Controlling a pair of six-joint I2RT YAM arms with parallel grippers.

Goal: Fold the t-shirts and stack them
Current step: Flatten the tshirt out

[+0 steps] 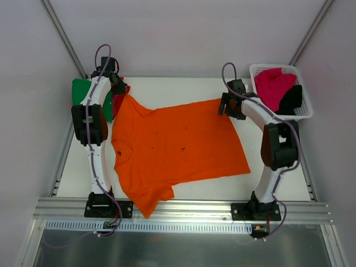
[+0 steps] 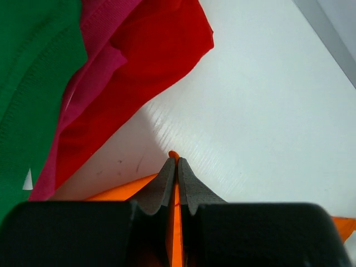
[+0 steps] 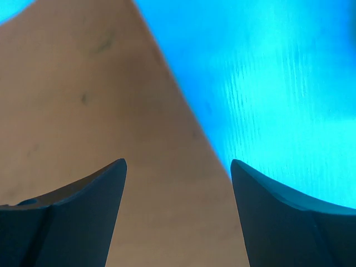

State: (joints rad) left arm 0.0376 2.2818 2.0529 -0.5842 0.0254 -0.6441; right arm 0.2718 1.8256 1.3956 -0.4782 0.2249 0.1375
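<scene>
The orange t-shirt [image 1: 178, 144] lies spread flat mid-counter [image 1: 183, 86], the green tee [image 1: 82, 92] and red tee [image 1: 117, 105] heaped at ten o'clock, the pink tee [image 1: 273, 86] and black tee [image 1: 291, 100] crumpled at two.

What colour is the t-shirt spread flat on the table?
The spread t-shirt is bright orange, clearest in the top external view.

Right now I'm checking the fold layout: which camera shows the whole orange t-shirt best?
Top external: the orange t-shirt is spread out there, whole in frame. Left wrist shows only a sliver pinched in the shut left pincer; right wrist shows one colour-shifted corner under the open right pincer.
</scene>
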